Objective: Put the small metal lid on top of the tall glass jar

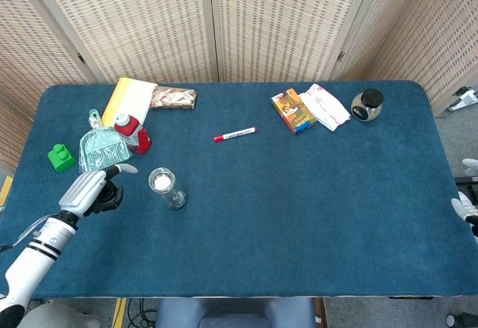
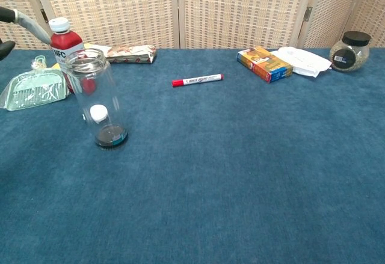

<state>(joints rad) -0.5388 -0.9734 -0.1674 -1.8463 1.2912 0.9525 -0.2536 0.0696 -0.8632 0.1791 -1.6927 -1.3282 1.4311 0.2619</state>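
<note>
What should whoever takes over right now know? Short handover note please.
Left hand: over the table beside the jar, fingers curled; it holds nothing.
Right hand: off the table's right edge, barely visible.
Jar: upright, mouth uncovered; a small white piece shows through the glass.
Lid: not identifiable in either view.
Done: nothing. Left: find lid, set it on jar.

Jar (image 1: 167,188) stands right of the left hand (image 1: 93,191); bottle (image 1: 131,131) behind it — marker (image 1: 234,134) further right.
</note>
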